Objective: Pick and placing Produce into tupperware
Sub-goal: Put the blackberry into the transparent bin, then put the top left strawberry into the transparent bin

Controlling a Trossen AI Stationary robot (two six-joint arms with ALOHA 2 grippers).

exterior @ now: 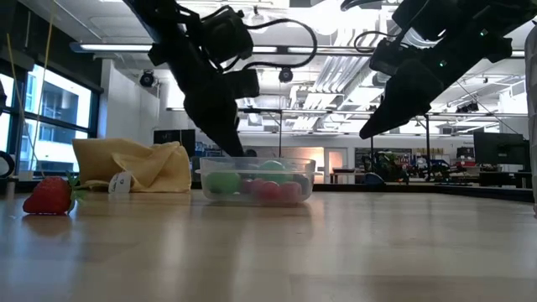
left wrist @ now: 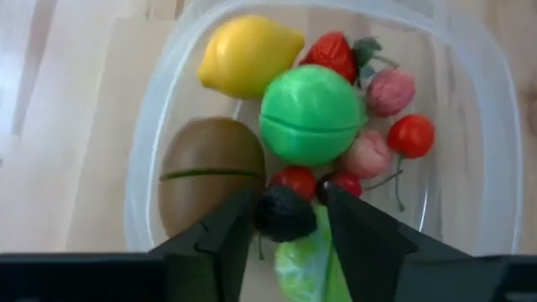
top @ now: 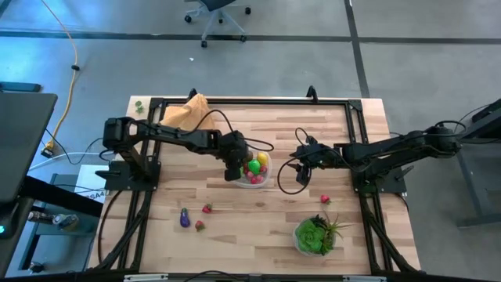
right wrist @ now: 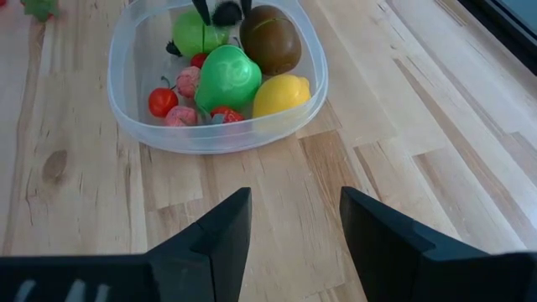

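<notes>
The tupperware (top: 255, 183), a clear round tub, stands mid-table and holds a yellow lemon (left wrist: 247, 54), a green lime (left wrist: 310, 113), a brown kiwi (left wrist: 210, 172) and red berries (left wrist: 411, 134). My left gripper (left wrist: 287, 225) reaches down into it from the left, opening around a small dark piece of produce (left wrist: 285, 210). My right gripper (right wrist: 294, 214) hovers open and holding nothing above the bare table, just right of the tub. A purple eggplant (top: 185, 218) and red berries (top: 207, 208) lie loose on the near left part of the table. My left gripper is releasing the small dark piece (left wrist: 270, 215) from between its two fingertips, one on either side. The fingers slant down from the table's left, inside the tub's rim. The piece sits low over a pale green piece (left wrist: 306, 260) and the red berries; whether it rests on them cannot be told.
An orange-tan cloth (top: 188, 113) lies at the far left of the table. A leafy green plant (top: 317, 233) stands at the near right, with a lone red berry (top: 325, 199) beside it. A black frame (top: 250, 100) runs round the table's edges.
</notes>
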